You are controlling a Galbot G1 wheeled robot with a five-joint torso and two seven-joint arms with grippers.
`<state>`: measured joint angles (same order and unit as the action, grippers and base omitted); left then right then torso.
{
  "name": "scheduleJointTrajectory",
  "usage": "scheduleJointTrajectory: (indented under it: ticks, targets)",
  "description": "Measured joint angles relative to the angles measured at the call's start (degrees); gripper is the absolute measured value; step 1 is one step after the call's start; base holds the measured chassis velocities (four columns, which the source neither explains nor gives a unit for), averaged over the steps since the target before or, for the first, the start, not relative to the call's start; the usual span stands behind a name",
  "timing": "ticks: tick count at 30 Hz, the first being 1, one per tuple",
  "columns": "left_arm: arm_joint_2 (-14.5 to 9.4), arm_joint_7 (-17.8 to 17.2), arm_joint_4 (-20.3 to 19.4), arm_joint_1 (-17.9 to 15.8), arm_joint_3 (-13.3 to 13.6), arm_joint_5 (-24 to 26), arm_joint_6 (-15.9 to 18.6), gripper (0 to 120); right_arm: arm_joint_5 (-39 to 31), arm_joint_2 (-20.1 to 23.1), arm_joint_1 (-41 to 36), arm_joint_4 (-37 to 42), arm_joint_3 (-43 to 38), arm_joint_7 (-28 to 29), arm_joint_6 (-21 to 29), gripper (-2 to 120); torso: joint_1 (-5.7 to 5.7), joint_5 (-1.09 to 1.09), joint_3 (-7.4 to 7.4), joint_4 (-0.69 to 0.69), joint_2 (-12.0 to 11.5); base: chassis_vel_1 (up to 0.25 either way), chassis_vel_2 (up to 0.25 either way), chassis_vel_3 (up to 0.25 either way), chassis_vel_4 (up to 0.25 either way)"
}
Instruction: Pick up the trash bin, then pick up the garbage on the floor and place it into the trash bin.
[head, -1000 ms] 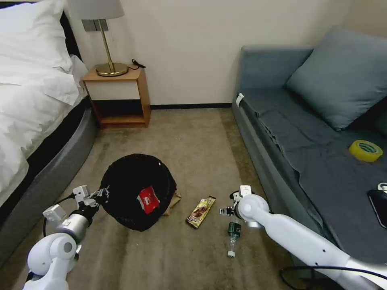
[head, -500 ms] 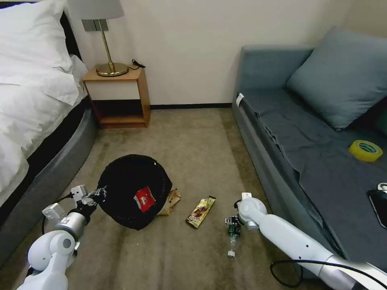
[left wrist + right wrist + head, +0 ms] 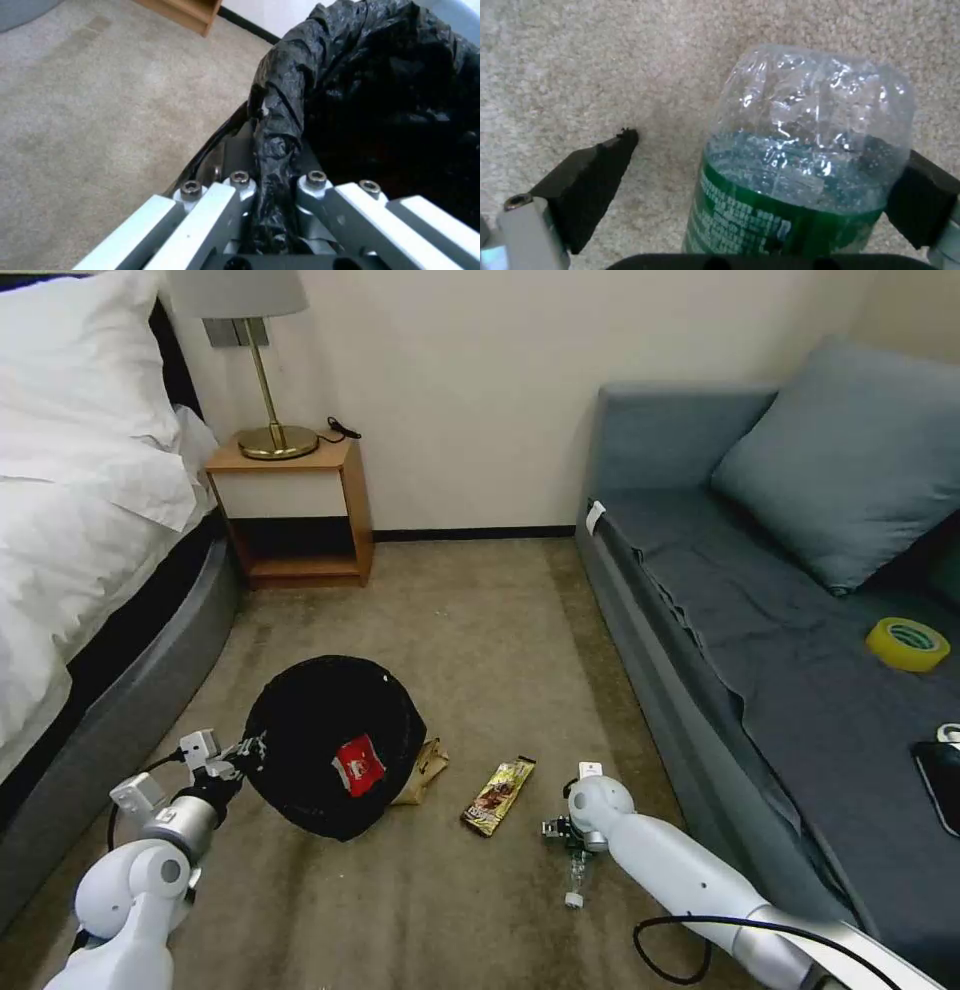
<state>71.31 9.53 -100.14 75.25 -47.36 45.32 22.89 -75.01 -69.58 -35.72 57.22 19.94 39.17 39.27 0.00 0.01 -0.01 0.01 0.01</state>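
Straddling the bottle [image 3: 800,157] on the floor, the right tool [image 3: 775,176] gapes wide; the left tool [image 3: 272,187] pinches the bin [image 3: 335,740] rim.

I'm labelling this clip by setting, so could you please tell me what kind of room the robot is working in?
Most likely a hotel room or bedroom: a bed with white linen, a wooden nightstand bearing a brass lamp, and a grey-blue sofa on carpeted floor.

White rounded arms, black cables, grey screwed linkages.
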Motion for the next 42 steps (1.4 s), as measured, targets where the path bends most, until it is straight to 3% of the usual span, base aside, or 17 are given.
scheduleJointTrajectory:
  ticks: [8, 20, 21, 25, 26, 35, 42]
  targets:
    - [-0.53, 0.16, 0.36, 0.24, -0.05, 0.19, -0.19, 4, -0.34, 1.28, -0.52, 0.98, -0.34, 0.57, -0.03, 96, 0.0, 0.03, 0.0, 0.02, 0.0, 0.0, 0.0, 0.0, 0.0]
    - [-0.83, 0.24, -0.02, 0.18, 0.1, 0.44, -0.23, 4, -1.98, 3.21, -0.7, 3.13, 0.23, 2.44, 0.09, 68, 0.0, 0.04, 0.01, 0.04, 0.0, 0.0, 0.0, 0.0, 0.0]
    - [-0.72, 0.2, -0.12, 0.14, 0.16, 0.44, -0.23, 4, -2.37, 4.21, -0.76, 3.52, 0.24, 2.96, 0.04, 64, 0.0, -0.1, 0.02, -0.06, -0.01, 0.0, 0.0, 0.0, 0.0]
    - [-0.47, 0.15, -0.49, -0.02, 0.3, 0.41, -0.09, 4, -3.21, 6.16, -1.16, 5.08, 0.21, 3.54, -0.04, 51, 0.0, -0.02, 0.02, -0.11, -0.01, 0.0, 0.0, 0.0, 0.0]
    - [-0.38, 0.1, -0.55, -0.14, 0.37, 0.33, -0.06, 4, -3.28, 6.69, -1.39, 5.41, 0.06, 3.61, -0.1, 46, 0.0, -0.08, 0.02, -0.12, -0.02, 0.0, 0.0, 0.0, 0.0]
    - [-0.11, -0.14, -0.99, -0.38, 0.73, -0.01, 0.41, 4, -3.11, 7.26, -2.45, 8.82, -2.41, 3.91, -1.31, 26, 0.0, 0.0, 0.02, -0.01, -0.02, 0.0, 0.0, 0.0, 0.0]
    - [-0.2, -0.18, -0.68, -1.12, 1.05, -0.15, 0.52, 4, -6.18, 11.04, -0.98, 18.12, -2.58, 6.93, -1.81, 25, 0.0, -0.02, 0.02, -0.02, -0.01, 0.0, 0.0, 0.0, 0.0]
